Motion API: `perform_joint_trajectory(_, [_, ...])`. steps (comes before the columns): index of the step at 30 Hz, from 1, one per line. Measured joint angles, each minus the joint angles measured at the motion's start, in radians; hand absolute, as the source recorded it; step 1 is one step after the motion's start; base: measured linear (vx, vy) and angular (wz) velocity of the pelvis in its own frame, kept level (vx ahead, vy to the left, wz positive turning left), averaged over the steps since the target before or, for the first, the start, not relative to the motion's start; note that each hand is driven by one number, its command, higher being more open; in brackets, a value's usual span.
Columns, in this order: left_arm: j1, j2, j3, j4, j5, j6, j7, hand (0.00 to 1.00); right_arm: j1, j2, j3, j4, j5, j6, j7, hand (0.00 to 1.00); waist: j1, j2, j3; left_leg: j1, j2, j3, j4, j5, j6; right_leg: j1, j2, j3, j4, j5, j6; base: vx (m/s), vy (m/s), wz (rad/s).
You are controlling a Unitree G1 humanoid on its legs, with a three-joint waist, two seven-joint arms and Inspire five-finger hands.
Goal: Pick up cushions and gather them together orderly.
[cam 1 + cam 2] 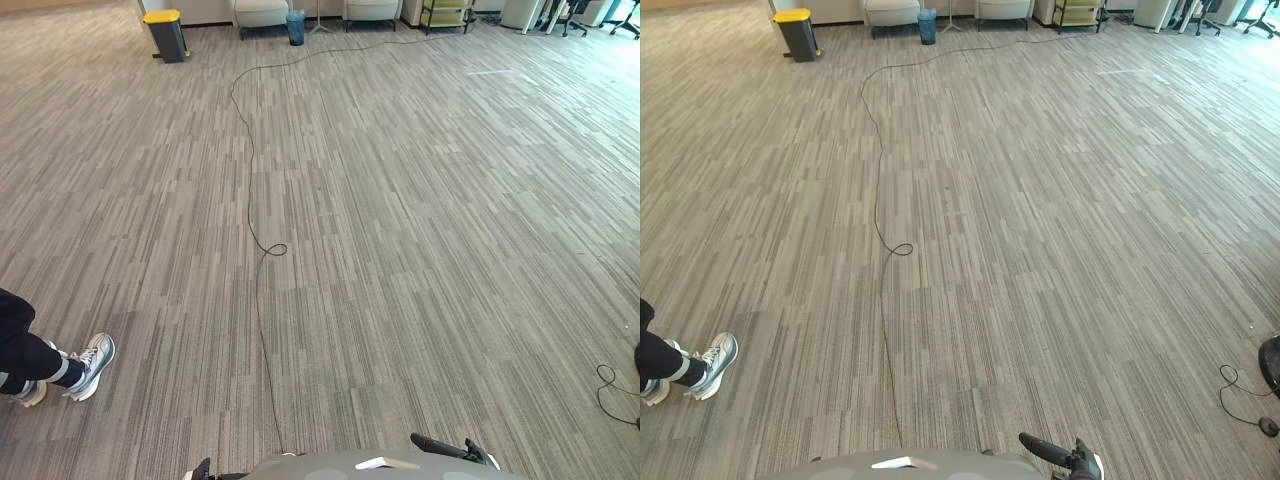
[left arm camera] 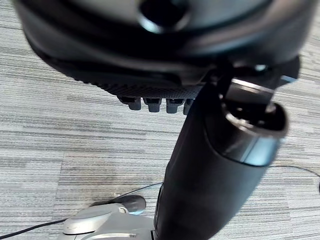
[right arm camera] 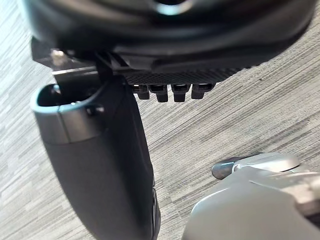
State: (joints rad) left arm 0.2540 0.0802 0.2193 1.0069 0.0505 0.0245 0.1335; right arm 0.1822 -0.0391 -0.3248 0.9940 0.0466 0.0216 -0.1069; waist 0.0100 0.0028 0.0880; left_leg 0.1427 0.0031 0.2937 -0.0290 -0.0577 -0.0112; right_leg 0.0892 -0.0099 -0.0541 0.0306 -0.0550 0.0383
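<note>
- Left hand (image 2: 215, 165) and right hand (image 3: 100, 165) hang over carpet (image 1: 420, 250), fingers straight, holding nothing.
- Person's shoe (image 1: 92, 364) near left: steer clear.
- Cushions: can't tell where; I'd turn and scan before reaching.
- Far wall: yellow-lidded bin (image 1: 166, 33), chairs (image 1: 260, 14).

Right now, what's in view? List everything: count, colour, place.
carpet: one, grey striped, whole floor
lidded bin: one, dark with a yellow lid, far left
small bin: one, blue, far wall between the armchairs
armchairs: two, pale, far wall
shelf cart: one, yellow-green frame, right of the armchairs
office chairs: dark, far right, count unclear
person: one, dark trousers, grey-white shoes, near left
left hand: dark, empty, above the carpet
right hand: dark, empty, above the carpet
</note>
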Motion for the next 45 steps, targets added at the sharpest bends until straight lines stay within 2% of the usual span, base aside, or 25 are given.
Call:
perform_joint_trajectory(6, [-0.041, -0.013, 0.003, 0.0, 0.001, -0.003, -0.01, 1.0, -0.048, 0.005, -0.03, 0.0, -0.004, -0.001, -0.002, 1.0, 0.0, 0.015, 0.015, 0.021, 0.002, 0.016, -0.037, 0.01, -0.019, 0.012, 0.008, -0.004, -0.026, 0.022, 0.004, 0.02, -0.021, -0.05])
perform_joint_trajectory(10, [-0.079, -0.015, 0.002, -0.004, 0.004, -0.026, -0.014, 1.0, -0.078, 0.018, -0.034, 0.002, -0.004, -0.001, -0.001, 1.0, -0.001, 0.015, 0.028, 0.031, 0.003, 0.021, -0.038, 0.009, -0.03, 0.022, 0.009, -0.004, -0.03, 0.022, 0.005, -0.02, -0.034, -0.03])
perform_joint_trajectory(13, [-0.101, -0.014, 0.001, -0.005, 0.002, -0.038, -0.025, 1.0, -0.097, 0.046, -0.035, 0.003, -0.004, -0.002, -0.001, 1.0, -0.002, 0.01, 0.038, 0.036, 0.003, 0.022, -0.038, 0.009, -0.03, 0.033, 0.009, -0.005, -0.045, 0.023, 0.004, -0.05, -0.044, 0.0])
perform_joint_trajectory(45, [-0.127, -0.002, -0.018, -0.004, -0.002, -0.038, -0.023, 1.0, -0.133, 0.037, -0.027, 0.042, 0.037, -0.006, 0.009, 1.0, -0.009, 0.005, 0.085, 0.019, 0.004, -0.004, -0.02, 0.01, -0.028, 0.053, 0.01, -0.045, -0.075, 0.027, -0.006, -0.05, -0.038, 0.03])
